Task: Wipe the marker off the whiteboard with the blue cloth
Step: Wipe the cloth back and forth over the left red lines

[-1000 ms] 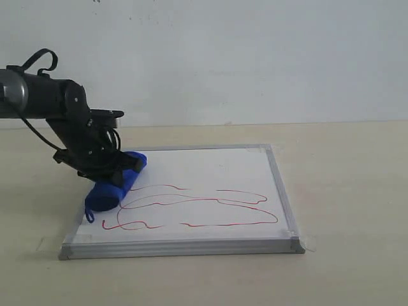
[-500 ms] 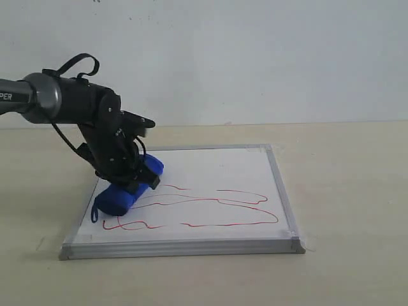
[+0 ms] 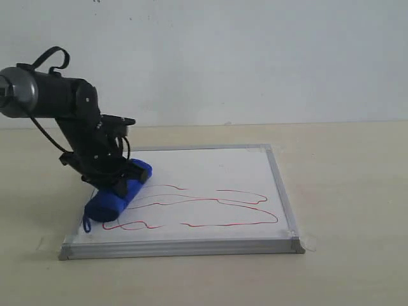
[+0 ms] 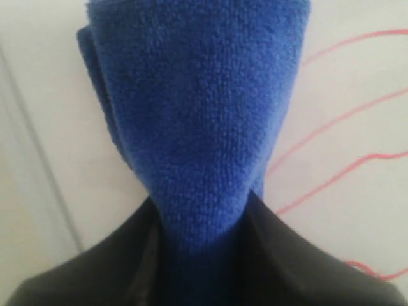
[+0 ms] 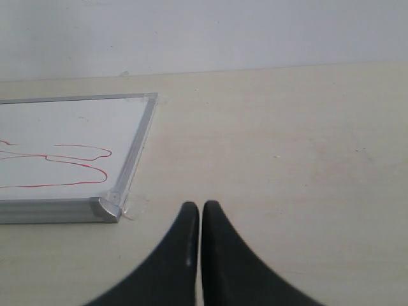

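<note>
The whiteboard (image 3: 210,185) lies flat on the table, silver-framed, with the red marker (image 3: 210,203) scribble looping across its near half. My left gripper (image 3: 121,182) is shut on the blue cloth (image 3: 115,197), a rolled bundle pressed on the board's left side over the scribble's left end. Close up, the blue cloth (image 4: 197,115) fills the left wrist view between the black fingers (image 4: 290,255), red marker (image 4: 331,121) lines beside it. My right gripper (image 5: 201,207) is shut and empty above bare table, beside the whiteboard (image 5: 64,146) corner; it does not show in the exterior view.
A pale wall (image 3: 255,57) rises behind the beige table (image 3: 350,191). Clear tape (image 5: 135,205) holds the board's near right corner to the table.
The left arm swung right over the board, then back left. The cloth now lies a little lower and further left than half a second ago. The scribble looks unchanged.
</note>
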{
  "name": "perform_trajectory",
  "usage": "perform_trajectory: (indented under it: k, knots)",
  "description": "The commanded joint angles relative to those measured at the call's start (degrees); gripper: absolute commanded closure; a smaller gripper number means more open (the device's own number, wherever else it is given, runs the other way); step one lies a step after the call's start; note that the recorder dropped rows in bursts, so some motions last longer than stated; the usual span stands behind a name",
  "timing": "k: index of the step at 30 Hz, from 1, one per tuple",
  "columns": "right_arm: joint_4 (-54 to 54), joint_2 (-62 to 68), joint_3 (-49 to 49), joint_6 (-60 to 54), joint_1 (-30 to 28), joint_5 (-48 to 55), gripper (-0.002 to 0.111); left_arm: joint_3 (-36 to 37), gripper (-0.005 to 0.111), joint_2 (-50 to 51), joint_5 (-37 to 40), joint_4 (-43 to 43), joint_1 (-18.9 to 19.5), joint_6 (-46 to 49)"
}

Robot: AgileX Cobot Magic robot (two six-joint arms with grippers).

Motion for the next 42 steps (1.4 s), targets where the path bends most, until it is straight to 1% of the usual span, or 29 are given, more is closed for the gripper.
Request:
perform_trajectory:
  k: [1,2,4,6,8,10,12,17,19,21,22,24,27,29,33,36,38,40,42]
  knots:
    - [-0.2,-0.3,-0.1,-0.2,-0.1,-0.1,0.107,1.5,0.103,1.3,0.7,-5.7,-7.2,0.5]
    - [-0.2,-0.3,-0.1,-0.2,-0.1,-0.1,0.107,1.5,0.103,1.3,0.6,-7.2,-8.4,0.6]
    - [-0.2,-0.3,-0.1,-0.2,-0.1,-0.1,0.107,1.5,0.103,1.3,0.4,-7.3,-9.6,1.4]
    - [-0.2,-0.3,-0.1,-0.2,-0.1,-0.1,0.107,1.5,0.103,1.3,0.8,-5.9,-9.6,1.4]
    - [-0.2,-0.3,-0.1,-0.2,-0.1,-0.1,0.107,1.5,0.103,1.3,1.7,-2.3,-8.7,0.1]
    - [-0.2,-0.3,-0.1,-0.2,-0.1,-0.1,0.107,1.5,0.103,1.3,2.7,1.1,-7.1,-1.9]
    - [-0.2,-0.3,-0.1,-0.2,-0.1,-0.1,0.107,1.5,0.103,1.3,3.8,3.7,-4.6,-3.1]
    - [-0.2,-0.3,-0.1,-0.2,-0.1,-0.1,0.107,1.5,0.103,1.3,7.1,5.7,2.5,-3.5]
    - [-0.2,-0.3,-0.1,-0.2,-0.1,-0.1,0.107,1.5,0.103,1.2,8.8,5.7,4.6,-3.5]
    - [-0.2,-0.3,-0.1,-0.2,-0.1,-0.1,0.107,1.5,0.103,0.7,10.9,5.6,5.8,-3.5]
    - [-0.2,-0.3,-0.1,-0.2,-0.1,-0.1,0.107,1.5,0.103,0.7,11.8,5.6,5.7,-3.3]
    - [-0.2,-0.3,-0.1,-0.2,-0.1,-0.1,0.107,1.6,0.103,0.3,12.6,4.2,5.0,-2.1]
    - [-0.2,-0.3,-0.1,-0.2,-0.1,-0.1,0.107,2.5,0.103,-0.3,12.5,0.1,2.7,0.5]
    - [-0.2,-0.3,-0.1,-0.2,-0.1,-0.1,0.107,3.1,0.103,-0.7,12.0,-1.4,0.3,1.9]
    - [-0.2,-0.3,-0.1,-0.2,-0.1,-0.1,0.107,3.9,0.103,-0.5,10.2,-1.4,-4.9,2.1]
    - [-0.2,-0.3,-0.1,-0.2,-0.1,-0.1,0.107,3.9,0.103,-0.1,9.8,-2.5,-8.8,4.9]
    - [-0.2,-0.3,-0.1,-0.2,-0.1,-0.1,0.107,3.9,0.103,-0.1,9.8,-4.2,-10.7,6.3]
    - [-0.2,-0.3,-0.1,-0.2,-0.1,-0.1,0.107,3.9,0.103,-0.1,9.8,-4.9,-12.0,6.8]
    - [-0.2,-0.3,-0.1,-0.2,-0.1,-0.1,0.107,3.9,0.103,-0.1,10.0,-4.9,-12.3,6.4]
